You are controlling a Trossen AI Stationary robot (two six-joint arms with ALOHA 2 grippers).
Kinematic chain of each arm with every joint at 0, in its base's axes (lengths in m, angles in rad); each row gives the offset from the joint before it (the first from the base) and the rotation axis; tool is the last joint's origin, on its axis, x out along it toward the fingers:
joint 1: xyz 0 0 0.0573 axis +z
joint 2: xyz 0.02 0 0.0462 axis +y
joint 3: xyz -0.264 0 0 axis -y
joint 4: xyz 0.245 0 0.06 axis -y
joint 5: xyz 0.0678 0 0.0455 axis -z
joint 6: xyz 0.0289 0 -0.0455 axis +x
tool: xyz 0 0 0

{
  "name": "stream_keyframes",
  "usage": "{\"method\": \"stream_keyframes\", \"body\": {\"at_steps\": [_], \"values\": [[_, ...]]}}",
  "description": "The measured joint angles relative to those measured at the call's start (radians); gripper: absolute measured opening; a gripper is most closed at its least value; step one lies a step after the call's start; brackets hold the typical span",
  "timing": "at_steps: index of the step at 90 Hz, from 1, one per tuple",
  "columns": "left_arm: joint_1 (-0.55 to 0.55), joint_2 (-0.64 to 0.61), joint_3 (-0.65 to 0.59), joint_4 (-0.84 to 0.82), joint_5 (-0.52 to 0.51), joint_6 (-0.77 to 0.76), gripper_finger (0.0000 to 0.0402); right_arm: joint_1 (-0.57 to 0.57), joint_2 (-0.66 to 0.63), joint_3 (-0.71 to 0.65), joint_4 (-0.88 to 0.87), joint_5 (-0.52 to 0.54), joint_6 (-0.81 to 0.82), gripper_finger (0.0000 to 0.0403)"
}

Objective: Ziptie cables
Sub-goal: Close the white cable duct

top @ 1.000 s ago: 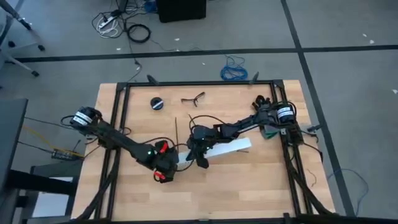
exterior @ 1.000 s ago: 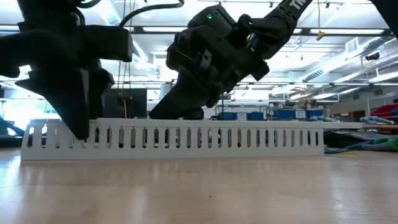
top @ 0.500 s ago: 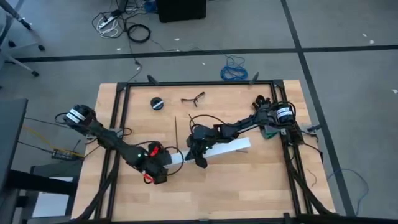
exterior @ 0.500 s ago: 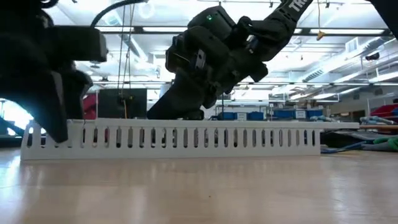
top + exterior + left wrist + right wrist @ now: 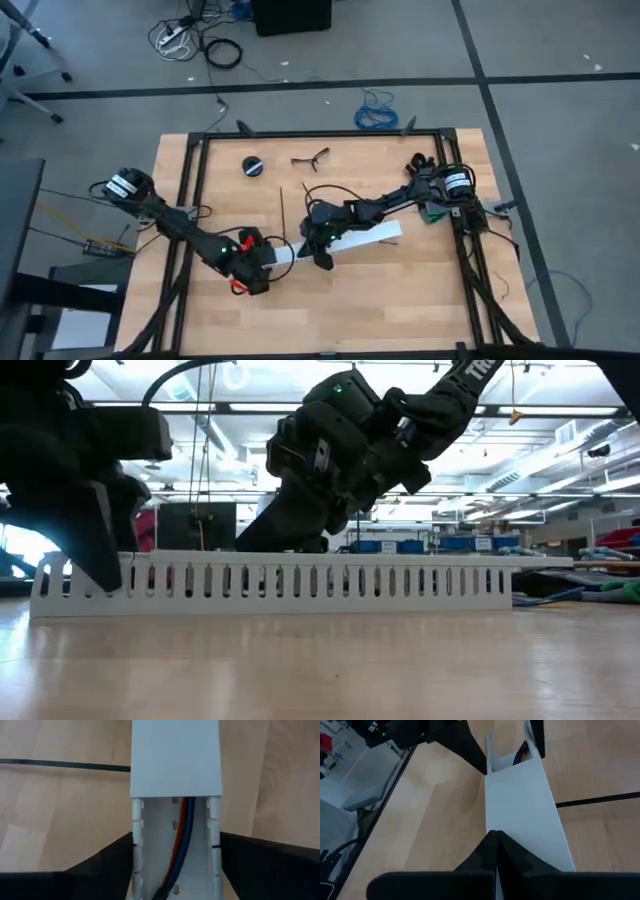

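Cables (image 5: 181,837) tucked in the white slotted duct (image 5: 345,241), lid half on

Over the last second the left gripper (image 5: 258,262) slid back to the duct's open end and has sat there since, so no zip-tying yet, I'd guess. Its fingers (image 5: 100,865) are spread wide either side of the duct, maybe touching the walls. The right gripper (image 5: 492,842) is pinched shut with its tips on the lid (image 5: 522,815).

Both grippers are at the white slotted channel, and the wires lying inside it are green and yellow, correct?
Not quite. Both the left gripper and right gripper are at the white slotted channel, but the left wrist view shows the wires inside it are red, blue and dark, not green and yellow.
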Motion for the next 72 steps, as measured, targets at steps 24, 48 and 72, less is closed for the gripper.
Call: {"method": "stream_keyframes", "body": {"at_steps": [24, 48, 72], "values": [[0.004, 0.005, 0.0, 0.009, -0.001, 0.004, 0.022, 0.002, -0.037, -0.003, 0.029, -0.023, -0.031, 0.0], [0.007, 0.006, 0.0, 0.015, 0.004, 0.007, 0.0224, 0.002, -0.121, 0.0, -0.09, -0.019, -0.077, 0.0], [0.006, 0.007, 0.0, 0.016, 0.007, 0.009, 0.0224, 0.001, -0.051, 0.0, -0.075, 0.031, -0.07, 0.0]]}}
